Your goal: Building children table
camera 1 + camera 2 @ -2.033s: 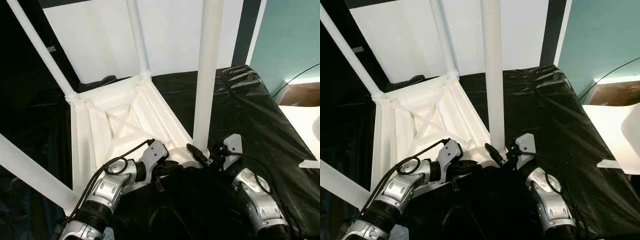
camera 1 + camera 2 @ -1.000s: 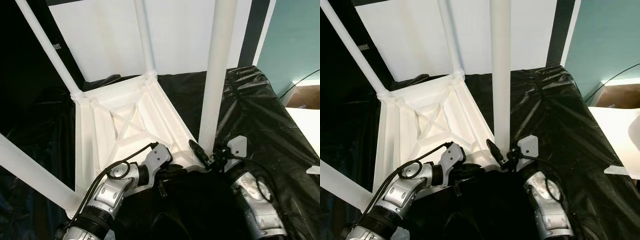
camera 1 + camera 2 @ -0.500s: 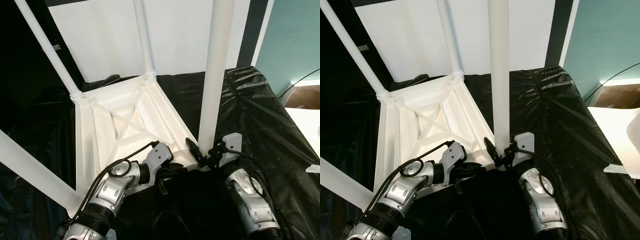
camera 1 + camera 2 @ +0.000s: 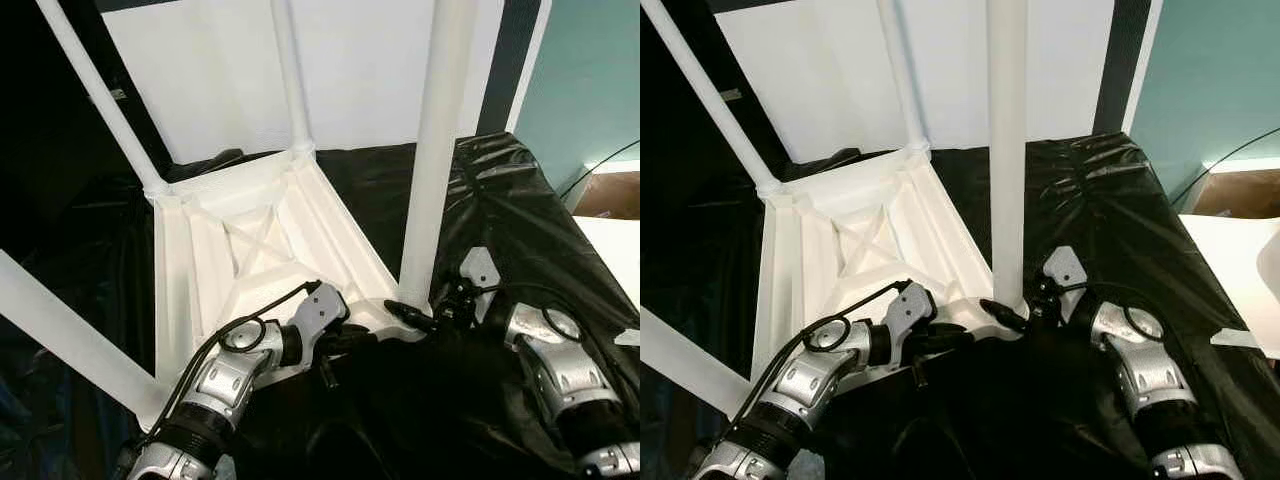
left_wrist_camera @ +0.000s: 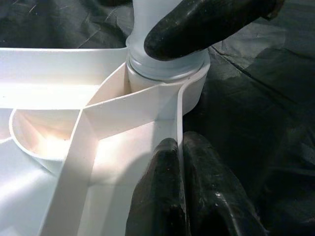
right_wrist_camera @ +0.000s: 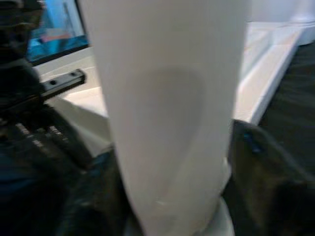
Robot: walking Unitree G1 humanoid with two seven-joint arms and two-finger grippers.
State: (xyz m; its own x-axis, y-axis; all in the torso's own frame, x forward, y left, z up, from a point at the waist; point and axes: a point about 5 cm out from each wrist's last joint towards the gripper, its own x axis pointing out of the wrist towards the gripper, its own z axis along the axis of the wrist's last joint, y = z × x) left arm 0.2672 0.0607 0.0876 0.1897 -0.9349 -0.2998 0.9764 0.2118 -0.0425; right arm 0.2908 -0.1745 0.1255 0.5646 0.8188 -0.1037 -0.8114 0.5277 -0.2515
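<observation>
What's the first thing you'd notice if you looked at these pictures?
A white children's table lies upside down on a black sheet, its round legs sticking up. At its front right corner, the right tool wraps around the bottom of the front leg. The left tool pinches the table's rim just beside that corner.
</observation>
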